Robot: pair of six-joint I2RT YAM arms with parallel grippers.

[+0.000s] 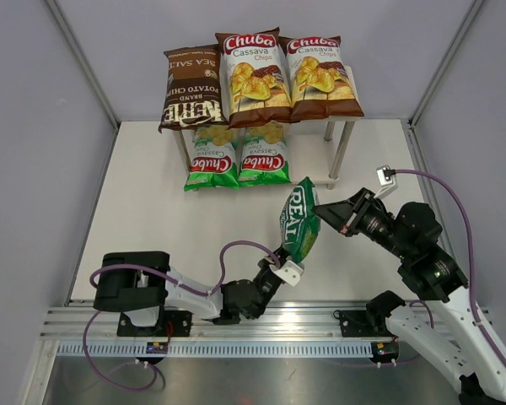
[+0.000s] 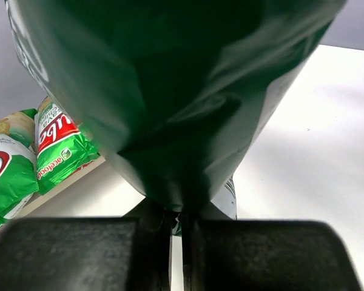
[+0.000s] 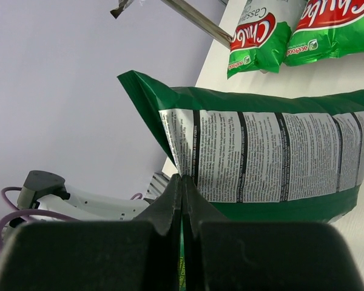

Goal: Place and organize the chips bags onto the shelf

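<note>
The dark green REAL bag (image 1: 299,221) hangs upright above the table, held from two sides. My left gripper (image 1: 288,268) is shut on its bottom seam (image 2: 177,209), and the bag's green body (image 2: 176,91) fills the left wrist view. My right gripper (image 1: 322,211) is shut on the bag's side edge (image 3: 182,182), next to the printed white back panel (image 3: 261,154). The shelf (image 1: 341,150) holds the brown Kettle bag (image 1: 190,89) and two Chuba Cassava bags (image 1: 253,76) (image 1: 320,76) on top. Two light green Chuba bags (image 1: 212,160) (image 1: 264,156) lie on its lower board.
Bare lower board (image 1: 316,160) shows to the right of the light green bags. White walls close in the table on three sides. A metal rail (image 1: 236,325) with the arm bases runs along the near edge. Purple cables (image 1: 455,194) loop off both arms.
</note>
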